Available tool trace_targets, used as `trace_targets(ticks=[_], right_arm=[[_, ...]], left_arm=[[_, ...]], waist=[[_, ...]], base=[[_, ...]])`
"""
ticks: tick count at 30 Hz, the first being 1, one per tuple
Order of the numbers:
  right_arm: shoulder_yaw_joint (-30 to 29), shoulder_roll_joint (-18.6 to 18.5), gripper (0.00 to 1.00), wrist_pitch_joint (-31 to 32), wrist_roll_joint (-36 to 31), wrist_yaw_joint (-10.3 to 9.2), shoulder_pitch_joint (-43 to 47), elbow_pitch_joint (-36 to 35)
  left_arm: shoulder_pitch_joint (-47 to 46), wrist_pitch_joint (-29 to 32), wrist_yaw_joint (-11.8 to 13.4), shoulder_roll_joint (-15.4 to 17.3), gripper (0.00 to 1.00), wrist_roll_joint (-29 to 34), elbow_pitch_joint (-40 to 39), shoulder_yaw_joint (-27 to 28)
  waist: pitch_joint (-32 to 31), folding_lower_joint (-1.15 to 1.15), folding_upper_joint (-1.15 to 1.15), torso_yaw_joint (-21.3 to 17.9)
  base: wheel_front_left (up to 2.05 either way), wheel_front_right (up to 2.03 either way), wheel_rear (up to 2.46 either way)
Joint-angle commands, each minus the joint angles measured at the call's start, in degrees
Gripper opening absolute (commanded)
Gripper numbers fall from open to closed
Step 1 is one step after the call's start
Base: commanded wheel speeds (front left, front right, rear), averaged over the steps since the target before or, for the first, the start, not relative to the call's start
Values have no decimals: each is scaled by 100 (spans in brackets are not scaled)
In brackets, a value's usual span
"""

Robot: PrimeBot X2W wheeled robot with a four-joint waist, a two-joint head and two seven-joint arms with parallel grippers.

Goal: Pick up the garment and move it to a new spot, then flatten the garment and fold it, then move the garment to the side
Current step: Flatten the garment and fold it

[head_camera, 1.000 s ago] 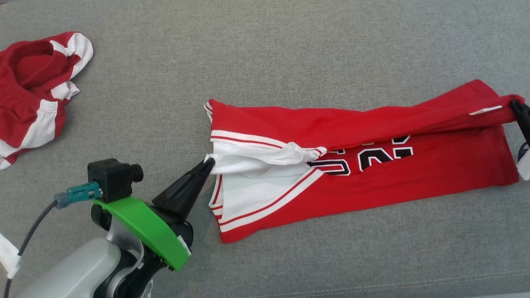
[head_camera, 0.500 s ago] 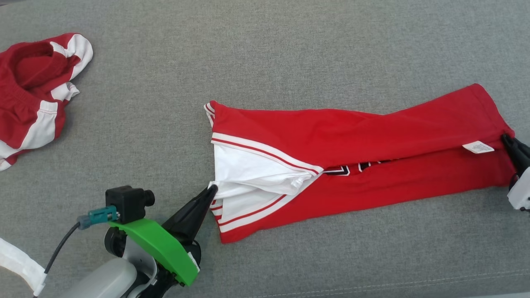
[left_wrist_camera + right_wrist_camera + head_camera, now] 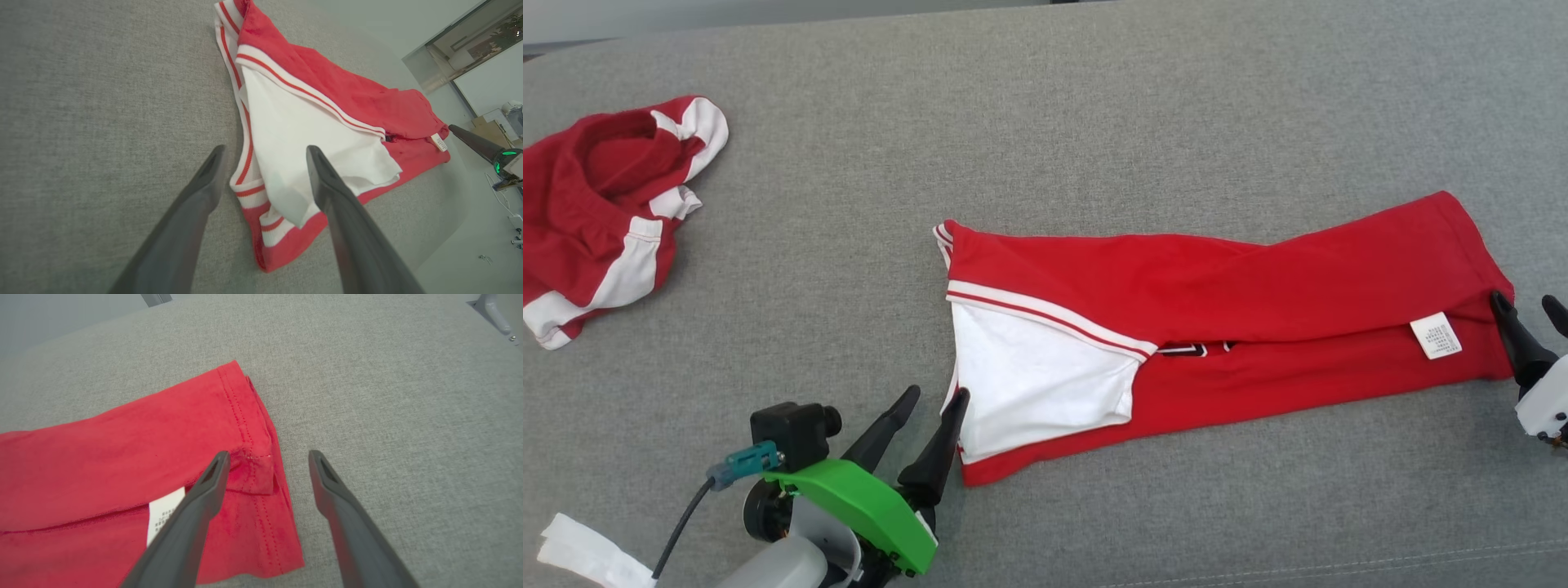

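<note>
Your left pincer (image 3: pixel 938 394) stands with its fingers apart and empty at the white-trimmed end of the jersey (image 3: pixel 1217 278), which lies flat and folded lengthwise on the bench (image 3: pixel 1094 122), stretching from this pincer across to the other. Your right pincer (image 3: pixel 1523 299) is spread too and grips nothing: its left finger sits over the red hem corner just beside the white label (image 3: pixel 1436 336), its right finger over bare bench. A crumpled red-and-white garment (image 3: pixel 596 204) lies well apart, ahead and left of your left pincer.
</note>
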Motion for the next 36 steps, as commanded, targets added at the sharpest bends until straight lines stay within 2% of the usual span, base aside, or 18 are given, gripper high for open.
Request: trace_targets(ticks=[1, 8, 12, 15, 23, 30, 35, 36], right_arm=[[-55, 45, 100, -127, 118, -9, 152, -41], [-165, 213, 100, -408, 362, -9, 424, 0], [-271, 344, 100, -475, 579, -9, 560, 164], [-325, 399, 100, -417, 735, -8, 614, 341], [-549, 442, 100, -224, 1087, -8, 396, 908], [-624, 509, 100, 155, 1173, -7, 99, 1727], [-447, 645, 100, 418, 985, -5, -75, 2170], [-430, 668, 53, 440, 967, -5, -90, 2201]], left_arm=[[150, -151, 126, -94, 100, 131, 29, 92], [464, -351, 526, -354, 100, 718, -9, 458], [866, -355, 749, -640, 100, 1424, -185, 1004], [1183, -353, 792, -881, 100, 1991, -313, 1368], [1703, -355, 520, -1337, 100, 2944, -311, 1784], [1774, -356, 276, -1588, 100, 3281, -134, 1930], [1797, -356, 173, -1703, 100, 3326, -36, 2074], [1799, -356, 148, -1719, 100, 3341, -24, 2098]], waist=[[-202, 0, 0, 4], [-513, 0, 0, 50], [-672, 0, 0, 167], [-742, 0, 0, 310], [-749, 0, 0, 757], [-666, 0, 0, 1079], [-637, 0, 0, 1174], [-634, 0, 0, 1179]], base=[[0, 0, 0], [0, 0, 0], [0, 0, 0], [0, 0, 0], [0, 0, 0], [0, 0, 0], [0, 0, 0], [0, 0, 0]])
